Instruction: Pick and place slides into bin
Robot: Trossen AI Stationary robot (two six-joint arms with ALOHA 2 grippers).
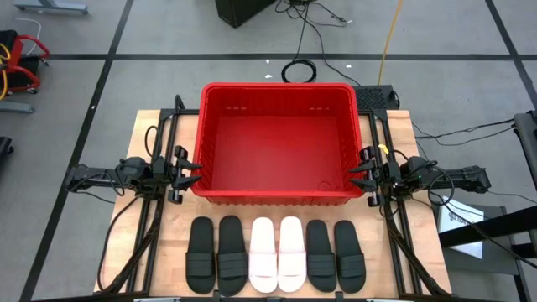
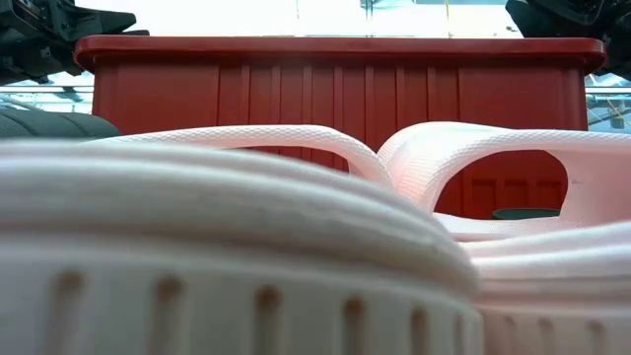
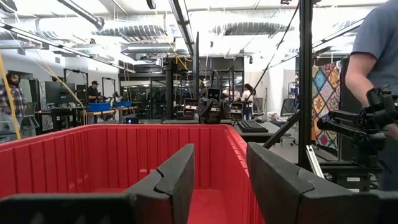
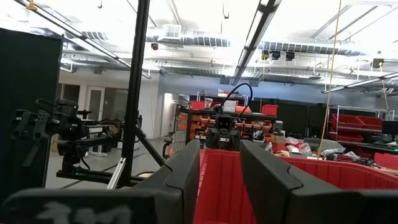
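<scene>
Six slides lie in a row, soles down, on the table's near part: two black [image 1: 216, 254], two white [image 1: 277, 253] and two black [image 1: 335, 255]. The white pair [image 2: 296, 247] fills the low view. The red bin [image 1: 277, 141] stands on the table behind them, with nothing in it. My left gripper [image 1: 195, 173] hangs open at the bin's left wall, level with its rim [image 3: 217, 127]. My right gripper [image 1: 359, 174] hangs open at the bin's right wall [image 4: 273, 180]. Both grippers hold nothing.
Black arm frames [image 1: 159, 210] run along both table sides. A person [image 3: 373, 68] stands beyond the table's right side. Cables [image 1: 299, 70] lie on the floor behind the bin. Bare wood shows between the slides and the bin.
</scene>
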